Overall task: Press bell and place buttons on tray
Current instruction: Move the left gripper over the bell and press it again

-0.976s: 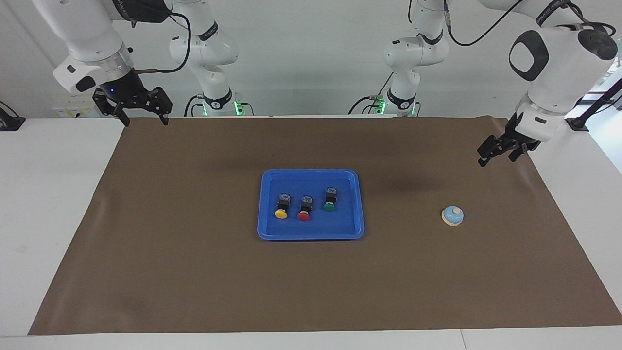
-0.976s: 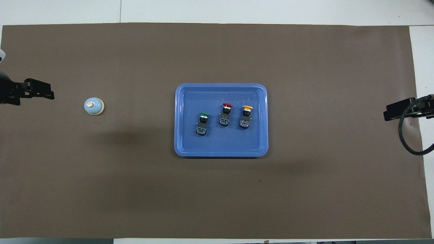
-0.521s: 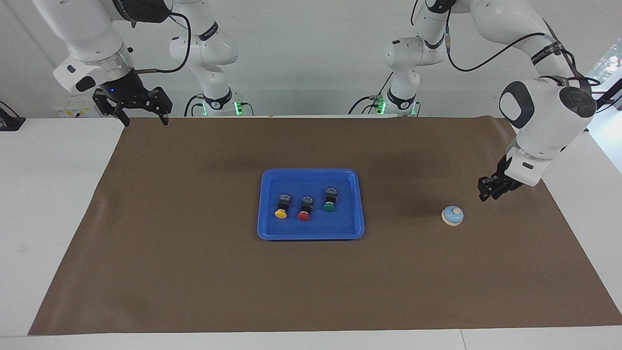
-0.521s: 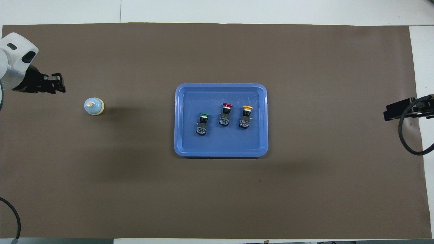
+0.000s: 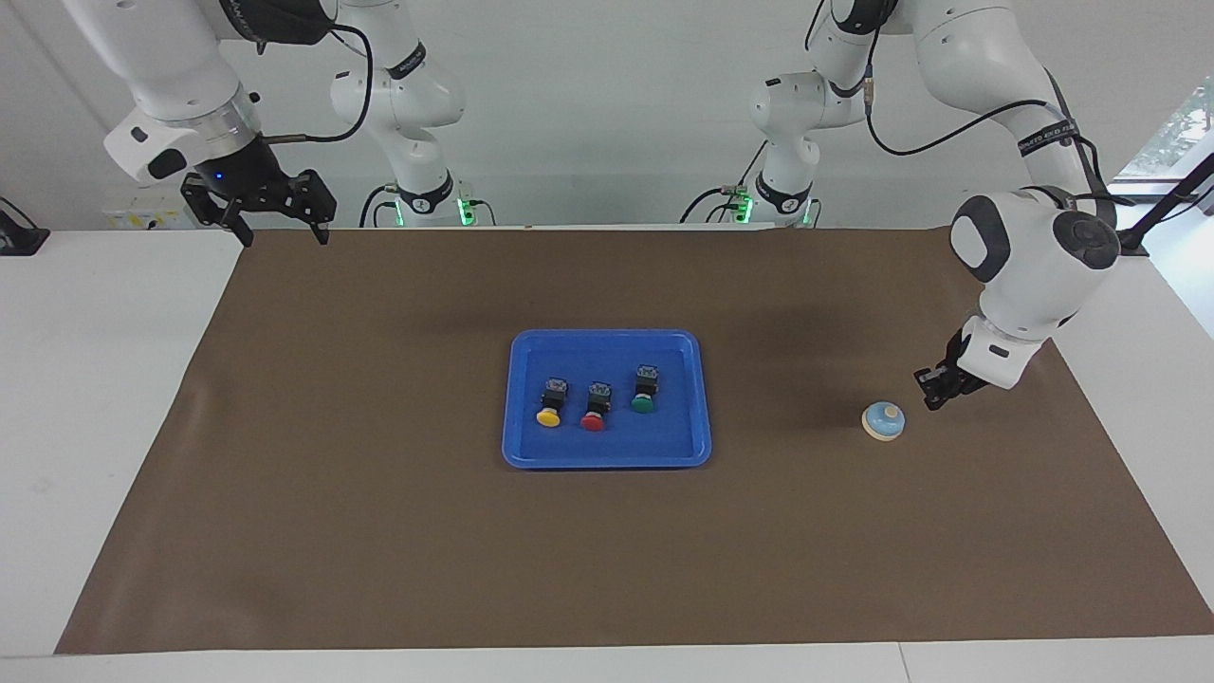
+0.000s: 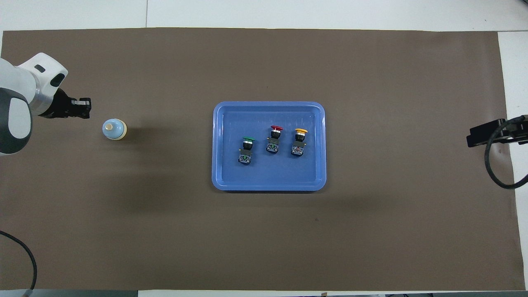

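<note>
Closing in on the bell [image 5: 883,421] is the step you have in hand: the left gripper [image 5: 930,395] hangs low just beside it, toward the left arm's end of the table, with its fingertips pinched together and nothing between them. It does not touch the bell in the facing view; a gap of brown mat [image 5: 379,531] shows between them.

State of the task's things:
- The blue tray [image 5: 607,457] sits mid-table. All three buttons lie inside it, caps pointing away from the robots: yellow button [image 5: 550,403], red button [image 5: 595,408], green button [image 5: 644,390]. They lie side by side, apart from each other, none on the rim.
- The bell stands alone on the mat, well apart from the tray, toward the left arm's end. In the overhead view its cream knob [image 6: 109,127] faces up, unobstructed.
- The right gripper [image 5: 280,228] waits raised over the mat's edge at its own end, jaws wide, holding nothing.

Judgement: the placing part looks done; only the bell press remains.

Next move, as I read it: you carry the pinched fingertips sideways until they are squarely over the knob, then go straight down. A slanted push risks skidding the light bell across the mat instead of ringing it.
</note>
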Robot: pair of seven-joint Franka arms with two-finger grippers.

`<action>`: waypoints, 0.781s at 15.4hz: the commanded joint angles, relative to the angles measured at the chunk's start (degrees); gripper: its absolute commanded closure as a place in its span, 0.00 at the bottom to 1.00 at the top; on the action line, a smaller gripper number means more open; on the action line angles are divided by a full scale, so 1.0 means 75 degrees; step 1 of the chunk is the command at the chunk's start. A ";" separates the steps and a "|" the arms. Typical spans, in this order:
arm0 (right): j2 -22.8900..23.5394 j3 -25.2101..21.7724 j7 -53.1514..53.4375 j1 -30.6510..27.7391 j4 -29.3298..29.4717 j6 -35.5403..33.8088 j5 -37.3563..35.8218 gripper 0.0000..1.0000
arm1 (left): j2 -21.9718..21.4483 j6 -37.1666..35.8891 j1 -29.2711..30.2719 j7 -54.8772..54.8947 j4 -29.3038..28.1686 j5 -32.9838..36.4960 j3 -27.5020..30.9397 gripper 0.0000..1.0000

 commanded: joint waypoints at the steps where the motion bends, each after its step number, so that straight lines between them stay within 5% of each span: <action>1: -0.0149 0.0113 -0.0191 -0.0145 -0.0155 0.0012 -0.0054 0.00 | -0.0028 0.0226 -0.0057 -0.0061 -0.0170 0.0125 0.0026 1.00; 12: -0.0149 0.0113 -0.0191 -0.0145 -0.0155 0.0012 -0.0054 0.00 | 0.0089 0.0741 -0.0257 -0.0412 -0.0673 0.0114 0.0014 1.00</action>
